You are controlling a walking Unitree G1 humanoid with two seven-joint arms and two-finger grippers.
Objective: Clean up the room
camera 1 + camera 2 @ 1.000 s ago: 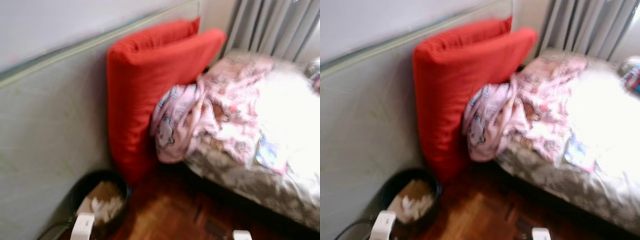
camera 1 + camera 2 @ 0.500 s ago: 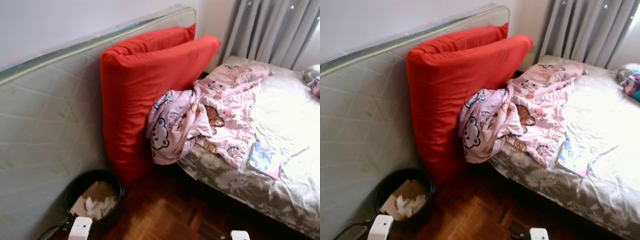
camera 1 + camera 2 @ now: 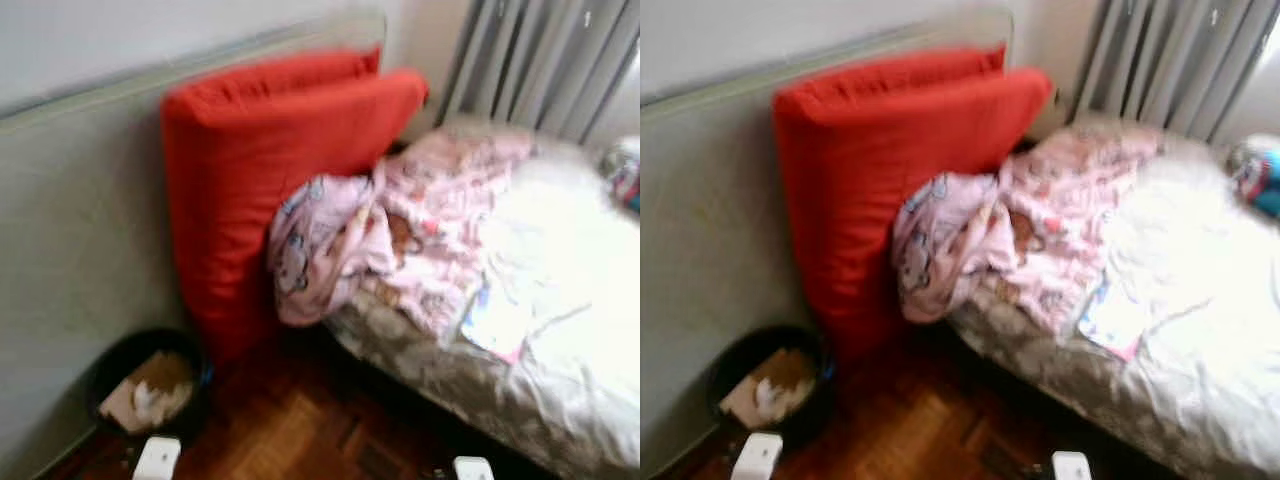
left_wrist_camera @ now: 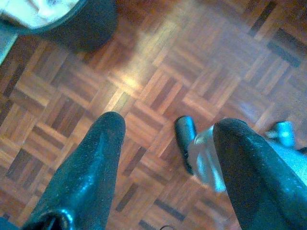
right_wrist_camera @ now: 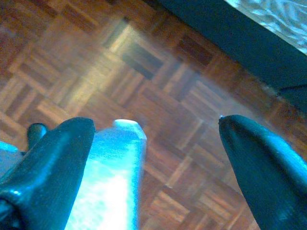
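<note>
A crumpled pink blanket with cartoon prints (image 3: 345, 235) hangs over the near corner of the bed (image 3: 440, 375). Two red cushions (image 3: 250, 170) lean upright against a pale mattress (image 3: 70, 230) that stands along the wall. A black bin (image 3: 140, 390) holding cardboard and crumpled paper sits on the floor below them. A thin booklet (image 3: 492, 322) lies on the white sheet. My left gripper (image 4: 168, 129) hangs open over the parquet, with the bin (image 4: 81, 24) just beyond it. My right gripper (image 5: 153, 127) hangs open above the floor near the bed's dark base (image 5: 225, 43).
Grey curtains (image 3: 540, 60) hang behind the bed. A colourful soft item (image 3: 1258, 180) lies at the bed's far right. Parquet floor (image 3: 300, 430) runs between the bin and the bed. The head views are blurred.
The whole scene has slid left in the head views and gone blurred, so the camera has moved. The blanket, cushions and bin keep their places.
</note>
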